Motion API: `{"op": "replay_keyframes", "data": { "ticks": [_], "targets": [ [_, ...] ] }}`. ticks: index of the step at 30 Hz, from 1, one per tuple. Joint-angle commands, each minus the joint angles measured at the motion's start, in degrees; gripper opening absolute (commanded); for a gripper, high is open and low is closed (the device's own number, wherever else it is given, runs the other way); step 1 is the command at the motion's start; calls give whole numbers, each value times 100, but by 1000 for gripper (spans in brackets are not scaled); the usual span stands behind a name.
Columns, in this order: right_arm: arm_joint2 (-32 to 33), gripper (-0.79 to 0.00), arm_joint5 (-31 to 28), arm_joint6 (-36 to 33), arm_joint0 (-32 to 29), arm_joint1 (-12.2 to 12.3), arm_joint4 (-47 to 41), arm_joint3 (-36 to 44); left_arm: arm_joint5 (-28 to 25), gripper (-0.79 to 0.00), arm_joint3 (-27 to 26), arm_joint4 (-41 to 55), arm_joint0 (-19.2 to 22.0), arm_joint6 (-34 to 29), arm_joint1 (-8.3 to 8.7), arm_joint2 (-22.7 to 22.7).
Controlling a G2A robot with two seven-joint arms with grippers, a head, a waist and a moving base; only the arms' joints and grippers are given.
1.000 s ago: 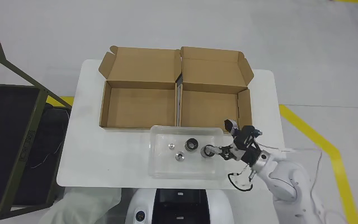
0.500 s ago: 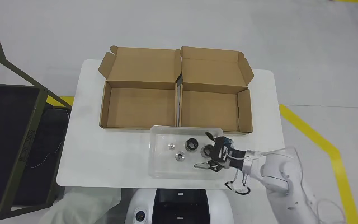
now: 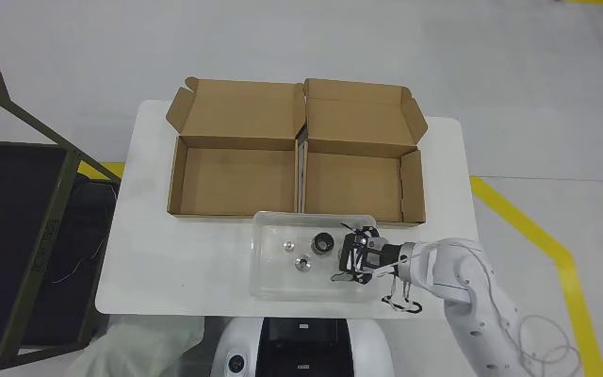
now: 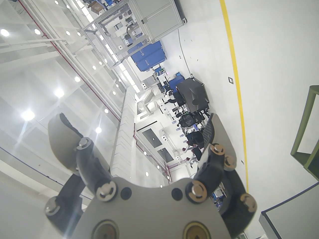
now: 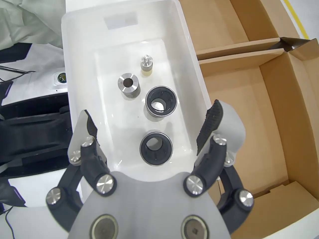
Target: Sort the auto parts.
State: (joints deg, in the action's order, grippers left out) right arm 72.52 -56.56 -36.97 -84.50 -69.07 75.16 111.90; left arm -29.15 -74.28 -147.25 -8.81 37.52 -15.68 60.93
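A clear plastic bin [image 3: 268, 283] [image 5: 74, 58] near the table's front edge holds several metal parts. Two are black ring bearings [image 5: 156, 149] [image 5: 161, 101] [image 3: 324, 243]. There is also a steel bushing with a centre hole [image 5: 128, 85] [image 3: 302, 265] and a small silver stud [image 5: 146, 63] [image 3: 288, 247]. My right gripper [image 3: 346, 253] [image 5: 152, 125] hangs open over the bin's right end, its fingers on either side of the nearer bearing without touching it. My left gripper [image 4: 135, 130] is open and empty, pointing level out at the room.
Two open cardboard boxes stand behind the bin, a left box [image 3: 236, 179] and a right box [image 3: 353, 184] [image 5: 249, 95], both empty. A dark rack [image 3: 38, 245] stands off the table's left side.
My right arm has swung left from beyond the bin's right end to over its right part. The open fingers now straddle the near bearing. The parts have not moved.
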Motion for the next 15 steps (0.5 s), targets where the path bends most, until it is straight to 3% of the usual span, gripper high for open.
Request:
{"op": "replay_keyframes", "data": {
  "ticks": [1, 15],
  "targets": [
    [-22, 0, -30, -35, 33, 20, 47, -4, 0, 0, 0, 0, 0, 0, 0, 0],
    [-250, -9, -144, -330, 245, 207, 404, -142, 0, 0, 0, 0, 0, 0, 0, 0]
  ]
}}
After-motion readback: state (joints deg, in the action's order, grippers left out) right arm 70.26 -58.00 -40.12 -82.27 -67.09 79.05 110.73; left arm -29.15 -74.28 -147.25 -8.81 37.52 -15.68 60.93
